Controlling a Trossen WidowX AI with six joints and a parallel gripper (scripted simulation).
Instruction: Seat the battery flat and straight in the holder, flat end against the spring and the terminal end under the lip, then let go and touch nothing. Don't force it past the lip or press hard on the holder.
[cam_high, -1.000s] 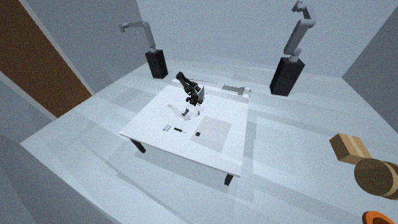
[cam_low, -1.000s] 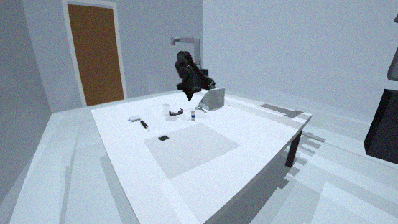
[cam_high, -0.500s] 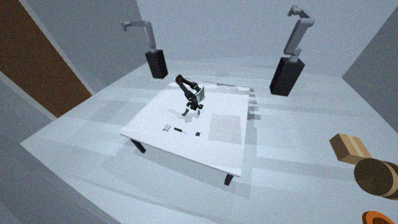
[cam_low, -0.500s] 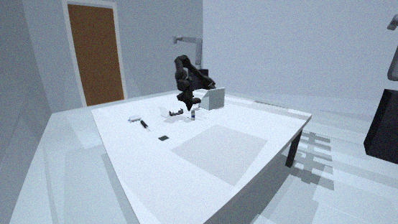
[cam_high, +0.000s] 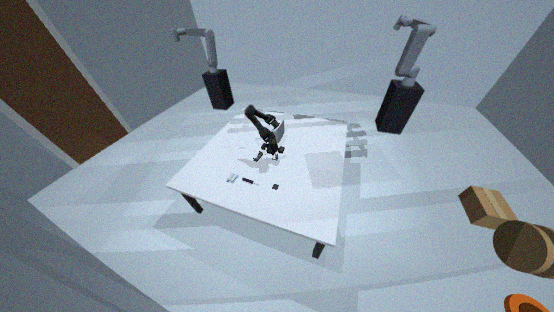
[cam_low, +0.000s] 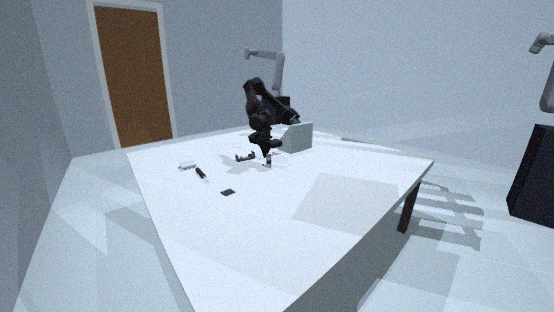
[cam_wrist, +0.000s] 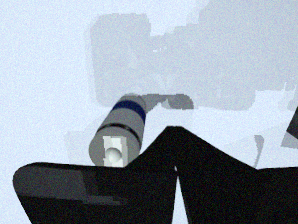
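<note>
One jointed arm, finished in black throughout; rounded joints fitted; fingers shaped as broad, dark, blunt-cornered plates.

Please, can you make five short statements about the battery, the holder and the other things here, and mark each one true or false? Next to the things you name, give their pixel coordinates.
1. The battery (cam_high: 276, 157) (cam_low: 269, 161) (cam_wrist: 120, 127) stands upright on the table (cam_high: 295, 210) (cam_low: 240, 235) (cam_wrist: 35, 50). True.
2. The battery is already seated in the holder. False: it stands apart from the holder (cam_high: 257, 156) (cam_low: 245, 157).
3. The gripper (cam_high: 271, 152) (cam_low: 265, 155) (cam_wrist: 173, 132) is shut with nothing between its fingers. True.
4. The small dark square is inside the holder. False: the small dark square (cam_high: 275, 186) (cam_low: 228, 192) lies on the table, away from it.
5. The door (cam_high: 45, 80) (cam_low: 132, 75) is brown. True.
</note>
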